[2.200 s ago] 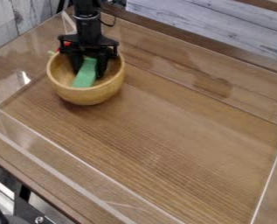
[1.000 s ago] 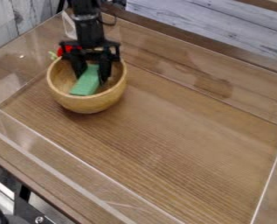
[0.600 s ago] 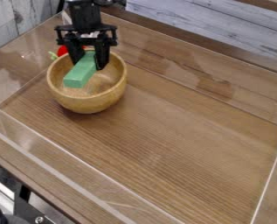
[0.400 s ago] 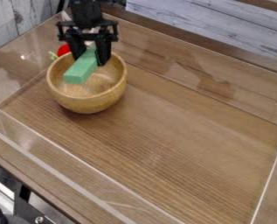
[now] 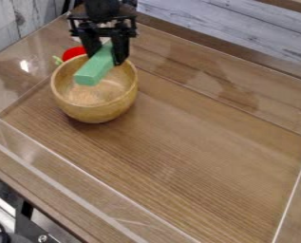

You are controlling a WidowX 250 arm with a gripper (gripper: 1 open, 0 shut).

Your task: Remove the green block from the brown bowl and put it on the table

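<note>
The green block (image 5: 96, 67) hangs tilted above the brown bowl (image 5: 94, 96), its lower end over the bowl's inside. My gripper (image 5: 103, 46) is shut on the block's upper end, black fingers on either side. The bowl sits at the back left of the wood-grain table (image 5: 191, 142), and its inside shows nothing but bare wood.
A small red toy (image 5: 71, 55) lies just behind the bowl's left rim. Low clear acrylic walls (image 5: 26, 142) border the table on the left and front. Grey planks (image 5: 229, 19) run behind the table.
The gripper has risen with the green block, lifting it out of the bowl's inside until it hangs above the rim. The bowl shifted slightly.
</note>
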